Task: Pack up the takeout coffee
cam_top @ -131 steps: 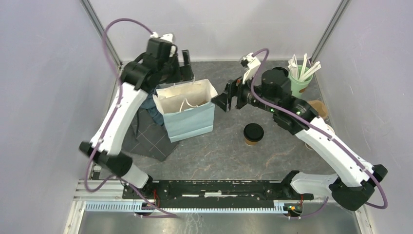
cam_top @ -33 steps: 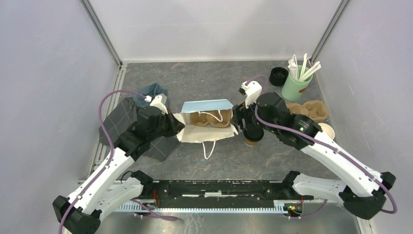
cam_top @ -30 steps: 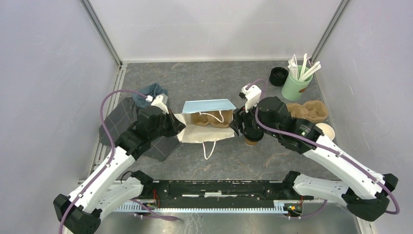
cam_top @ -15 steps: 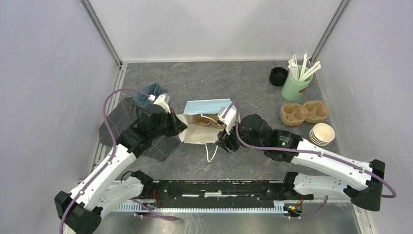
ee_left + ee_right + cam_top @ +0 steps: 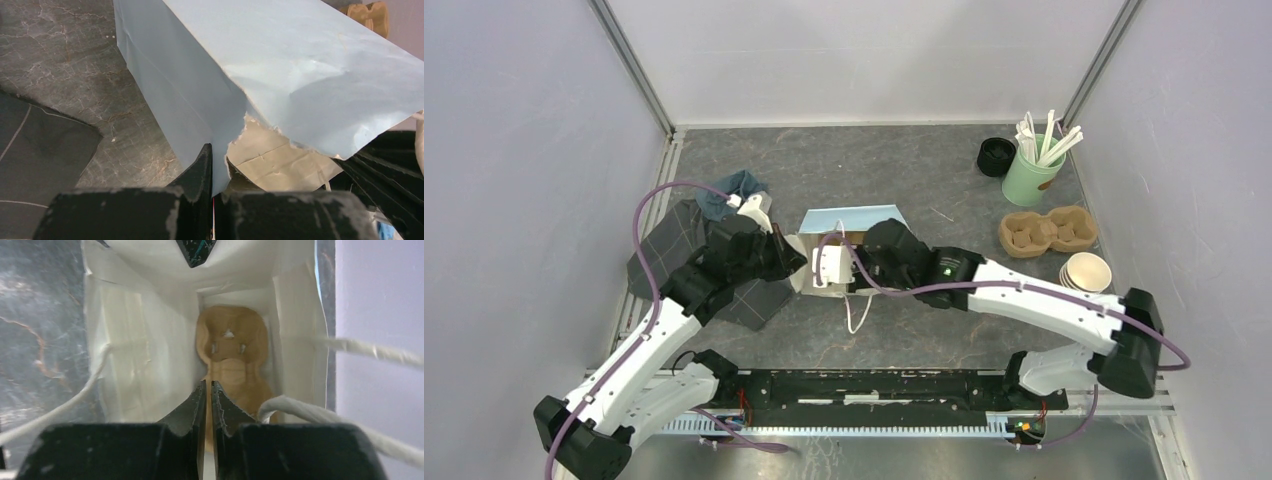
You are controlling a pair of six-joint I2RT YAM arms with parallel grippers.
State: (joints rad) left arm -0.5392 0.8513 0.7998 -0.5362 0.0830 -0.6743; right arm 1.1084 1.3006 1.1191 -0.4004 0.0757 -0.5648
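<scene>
The blue paper bag (image 5: 856,216) lies on its side mid-table. My left gripper (image 5: 792,262) is shut on its torn rim, pinching the blue paper (image 5: 220,150) between the jaws. My right arm (image 5: 904,262) reaches across to the bag's mouth. In the right wrist view my right gripper (image 5: 208,387) points into the white interior (image 5: 145,360); its jaws stand nearly together with nothing between them. A brown pulp carrier (image 5: 231,342) lies deep inside the bag. The takeout coffee is hidden in every view.
At the back right stand a green cup of sticks (image 5: 1036,172) and a black lid (image 5: 996,155). Another pulp carrier (image 5: 1044,231) and stacked paper cups (image 5: 1086,273) sit at the right. Dark cloth (image 5: 672,252) lies left. A white bag handle (image 5: 856,316) trails forward.
My right arm swung left from where the coffee cup stood to the bag's mouth, and its jaws closed. The cup is no longer in view. My left gripper closed on the bag's rim.
</scene>
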